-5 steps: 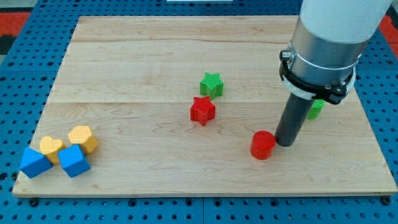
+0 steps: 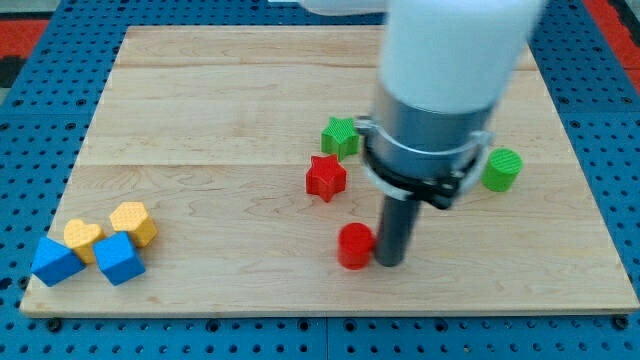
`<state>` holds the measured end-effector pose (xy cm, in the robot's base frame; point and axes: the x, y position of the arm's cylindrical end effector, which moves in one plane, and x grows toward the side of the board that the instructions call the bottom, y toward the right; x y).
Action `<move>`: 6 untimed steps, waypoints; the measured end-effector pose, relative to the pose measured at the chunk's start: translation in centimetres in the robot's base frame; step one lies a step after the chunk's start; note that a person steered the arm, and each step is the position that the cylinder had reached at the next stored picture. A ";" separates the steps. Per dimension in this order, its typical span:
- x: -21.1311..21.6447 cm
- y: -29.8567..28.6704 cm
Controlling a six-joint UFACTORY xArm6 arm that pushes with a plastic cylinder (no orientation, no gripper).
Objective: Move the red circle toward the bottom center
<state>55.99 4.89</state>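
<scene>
The red circle (image 2: 354,246) lies on the wooden board (image 2: 230,90), near the bottom edge and a little right of centre. My tip (image 2: 389,264) rests on the board right against the circle's right side. The dark rod rises from it into the blurred arm body above. A red star (image 2: 325,177) lies above the circle, near the board's middle, and a green star (image 2: 341,136) lies just above that, partly hidden by the arm.
A green cylinder (image 2: 502,169) lies at the right. At the bottom left sit a blue cube (image 2: 56,261), a blue triangle (image 2: 120,258), a yellow heart (image 2: 83,239) and a yellow hexagon (image 2: 134,222), packed together.
My tip and the arm have moved left, and the red circle has slid left along the bottom with it. The green cylinder, hidden behind the arm before, now shows.
</scene>
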 end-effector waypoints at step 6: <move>-6.4 -35.3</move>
